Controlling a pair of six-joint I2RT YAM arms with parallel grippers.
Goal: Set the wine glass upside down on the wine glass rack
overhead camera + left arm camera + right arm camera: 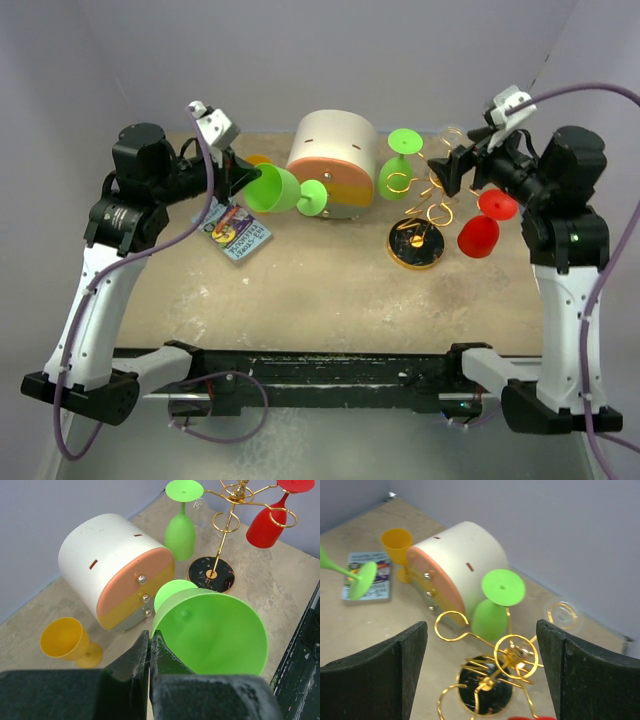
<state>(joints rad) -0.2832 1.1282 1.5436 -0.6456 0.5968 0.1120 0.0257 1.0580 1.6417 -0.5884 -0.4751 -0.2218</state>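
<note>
On a tan bench [330, 300] walled in grey, a clear glass [562, 614] behind the gold-wire wine glass rack [432, 203] was barely discernible. The left claw [150, 649] pinched the rim of a smooth green wine glass [215, 635], held sideways left of the rack. The right claw [450, 172] hovered wide open over its curled loops.

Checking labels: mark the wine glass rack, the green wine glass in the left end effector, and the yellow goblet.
wine glass rack [415, 245]: top view, round black-and-gold base.
held green wine glass [215, 635]: left wrist view, inside of bowl.
yellow goblet [62, 639]: left wrist view, bowl.
</note>
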